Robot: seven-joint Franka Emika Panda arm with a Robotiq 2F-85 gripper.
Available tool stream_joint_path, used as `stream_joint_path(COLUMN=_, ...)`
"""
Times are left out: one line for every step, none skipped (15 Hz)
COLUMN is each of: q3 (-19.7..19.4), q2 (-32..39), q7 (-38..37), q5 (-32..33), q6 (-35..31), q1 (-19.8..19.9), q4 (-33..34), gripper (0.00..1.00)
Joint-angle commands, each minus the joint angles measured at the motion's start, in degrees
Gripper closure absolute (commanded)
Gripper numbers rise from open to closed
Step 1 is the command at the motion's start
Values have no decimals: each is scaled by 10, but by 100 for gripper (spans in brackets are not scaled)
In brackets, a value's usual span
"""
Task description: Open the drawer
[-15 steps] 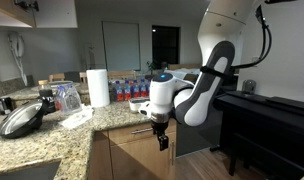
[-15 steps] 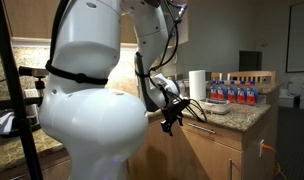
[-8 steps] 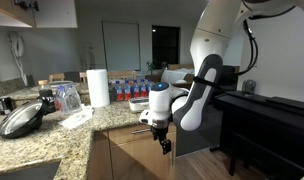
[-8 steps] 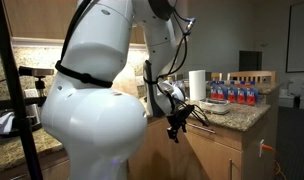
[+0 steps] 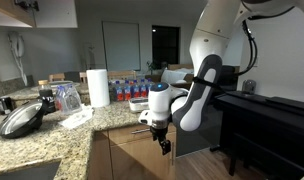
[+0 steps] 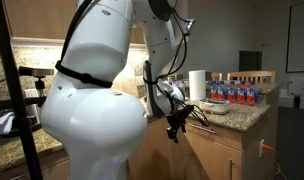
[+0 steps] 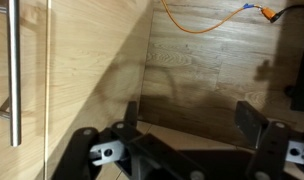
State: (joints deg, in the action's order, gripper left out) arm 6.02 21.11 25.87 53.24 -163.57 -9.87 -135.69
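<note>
The drawer [image 5: 130, 134] is a light-wood front just under the granite counter edge; it looks closed in both exterior views. My gripper [image 5: 164, 145] hangs in front of the cabinet face, pointing down, and also shows in the exterior view behind the arm [image 6: 175, 131]. In the wrist view the gripper [image 7: 190, 120] is open and empty, its two dark fingers spread over bare wood. A silver bar handle [image 7: 14, 70] runs along the left edge of that view, apart from the fingers. The inside of the drawer is hidden.
The granite counter [image 5: 52, 135] holds a paper towel roll [image 5: 97, 87], a black pan lid [image 5: 20, 118] and several bottles [image 5: 127, 88]. An orange cable [image 7: 207, 18] lies on the wood floor. A dark piece of furniture [image 5: 267, 120] stands beside the arm.
Over the first half second the arm shifted and the gripper dropped slightly lower in front of the cabinet face. Since then nothing has visibly moved.
</note>
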Motion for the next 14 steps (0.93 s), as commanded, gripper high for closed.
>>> stream_joint_path(q3=-6, q2=-2, q7=-8, q5=15, q6=-11, q1=-3, q4=-2, gripper=0)
stream_joint_path(q3=-24, q2=-6, q7=-38, q5=54, q6=-33, q1=-16, q4=-7, gripper=0)
stream_joint_path(q3=-39, q2=-10, q7=-54, q5=92, q6=-50, q1=-25, q4=-14, gripper=0)
stream_joint_path(q3=-60, q2=-15, q7=-87, q5=147, q6=-77, q1=-36, q4=-19, gripper=0)
stream_joint_path(q3=-105, q2=-24, q7=-112, q5=196, q6=-100, q1=-75, q4=-18, gripper=0)
stream_joint_path(q3=-144, q2=-32, q7=-127, q5=246, q6=-114, q1=-107, q4=-17, gripper=0)
stream_joint_path(q3=-170, q2=-34, q7=-142, q5=295, q6=-118, q1=-129, q4=-16, gripper=0)
stream_joint_path(q3=-194, q2=-37, q7=-154, q5=344, q6=-117, q1=-148, q4=-19, gripper=0)
stream_joint_path(q3=-205, q2=-41, q7=-172, q5=392, q6=-114, q1=-158, q4=-24, gripper=0)
stream_joint_path(q3=-173, q2=-16, q7=-144, q5=324, q6=-107, q1=-130, q4=-3, gripper=0)
stream_joint_path(q3=-188, q2=-20, q7=-158, q5=357, q6=-107, q1=-144, q4=-5, gripper=0)
stream_joint_path(q3=-194, q2=-22, q7=-162, q5=369, q6=-107, q1=-150, q4=-8, gripper=0)
stream_joint_path(q3=-196, q2=-22, q7=-162, q5=373, q6=-107, q1=-152, q4=-9, gripper=0)
stream_joint_path(q3=-196, q2=-22, q7=-162, q5=374, q6=-107, q1=-153, q4=-10, gripper=0)
